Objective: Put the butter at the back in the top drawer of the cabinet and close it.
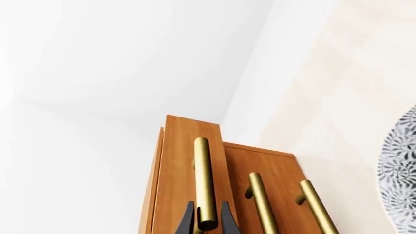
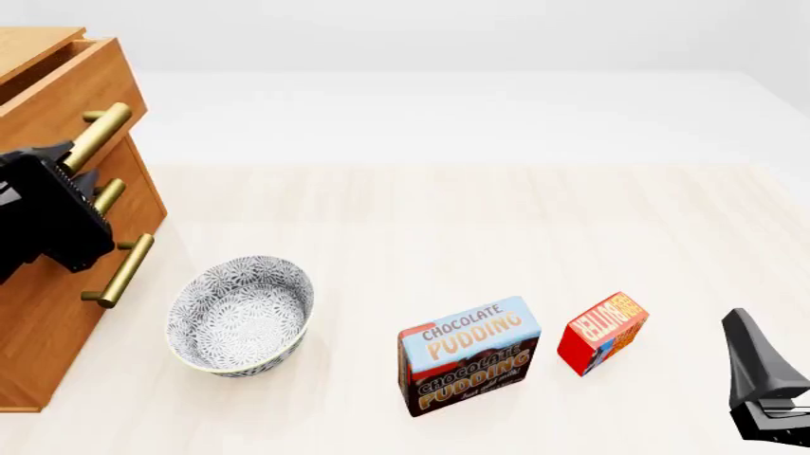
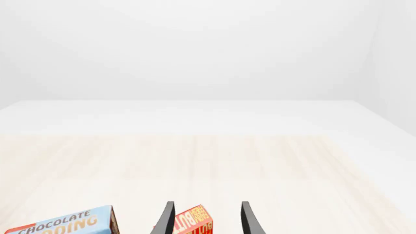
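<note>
At the worktop's (image 2: 506,218) left edge, the cabinet (image 2: 51,313) is seen with its top drawer (image 2: 70,90) pulled out a little way, ahead of the two lower fronts. The brass bar handle (image 1: 205,183) of that drawer is straddled by the left gripper (image 1: 208,217), a dark finger lying close on either side of the bar, though actual contact cannot be told. A patterned bowl (image 2: 241,313) is set just beside the cabinet, then the chocolate pudding box (image 2: 469,355), and next to it the butter (image 2: 602,332), resting towards the front edge, right of centre. The right gripper (image 3: 206,219) is held spread, empty, aimed at the butter. Opening is judged under way; picking, placing and closing remain undone.
</note>
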You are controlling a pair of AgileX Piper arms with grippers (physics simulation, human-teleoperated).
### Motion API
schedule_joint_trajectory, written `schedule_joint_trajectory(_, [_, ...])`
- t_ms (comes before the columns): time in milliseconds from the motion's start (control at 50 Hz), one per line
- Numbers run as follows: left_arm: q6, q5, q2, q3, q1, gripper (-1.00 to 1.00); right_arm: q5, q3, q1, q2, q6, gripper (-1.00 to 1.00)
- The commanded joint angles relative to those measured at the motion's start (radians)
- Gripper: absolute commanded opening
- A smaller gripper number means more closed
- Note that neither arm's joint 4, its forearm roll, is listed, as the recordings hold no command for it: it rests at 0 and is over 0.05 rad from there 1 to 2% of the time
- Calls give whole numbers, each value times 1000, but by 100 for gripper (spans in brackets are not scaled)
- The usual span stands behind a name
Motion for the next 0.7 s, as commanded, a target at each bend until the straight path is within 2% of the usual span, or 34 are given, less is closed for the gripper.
schedule_joint_trajectory(20, [4, 15, 21, 17, -13, -100, 0, 0, 0, 0, 0, 100])
schedule_joint_trajectory(700, [4, 15, 21, 17, -13, -100, 0, 0, 0, 0, 0, 100])
